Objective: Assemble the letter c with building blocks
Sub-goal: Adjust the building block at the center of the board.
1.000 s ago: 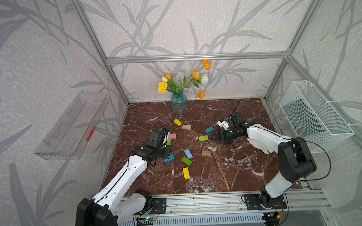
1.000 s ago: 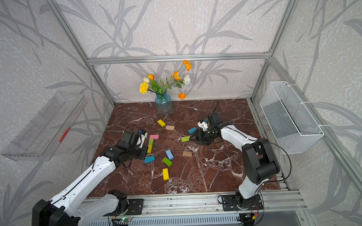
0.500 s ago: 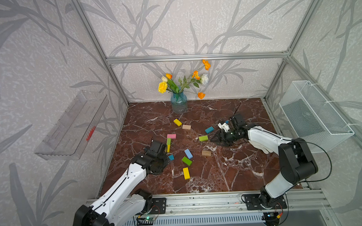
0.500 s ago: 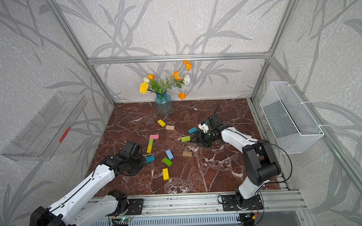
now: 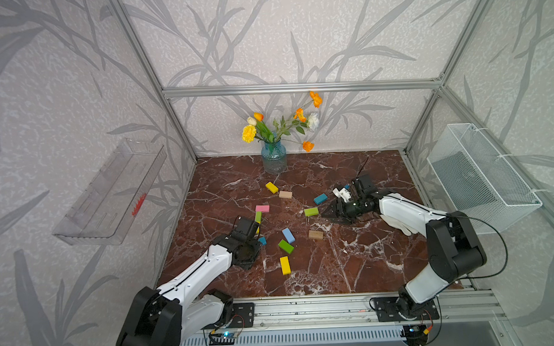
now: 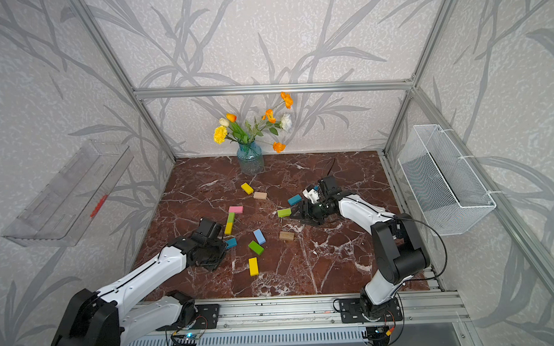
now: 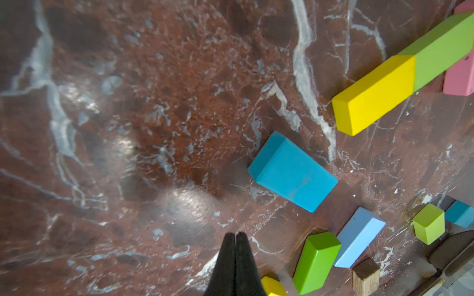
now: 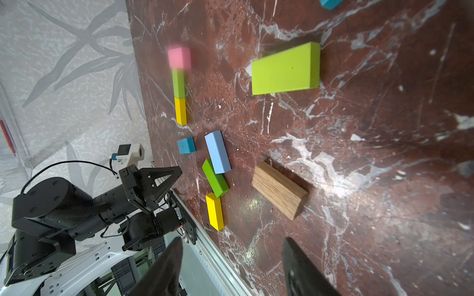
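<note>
While we are hovering left gripper [image 7: 235, 237] over dark red marble tabletop [image 7: 128, 102], its fingers are pressing together, empty — teal flat rectangular wooden block [image 7: 292, 171] is lying just ahead. Fingers of right gripper [image 8: 232, 242] are standing apart, empty — lime green flat rectangular block [image 8: 286, 69] is lying near.

My red-brown, white-veined marble tabletop [image 5: 352, 266], boxed in by grey leaf-patterned walls [image 5: 296, 36] and a silver aluminium frame [image 5: 298, 88]. A clear plastic shelf [image 5: 111, 198] hangs to my left, a white wire-mesh basket [image 5: 478, 179] to my right; a blue glass vase [image 5: 273, 158] of flowers stands at the back.
</note>
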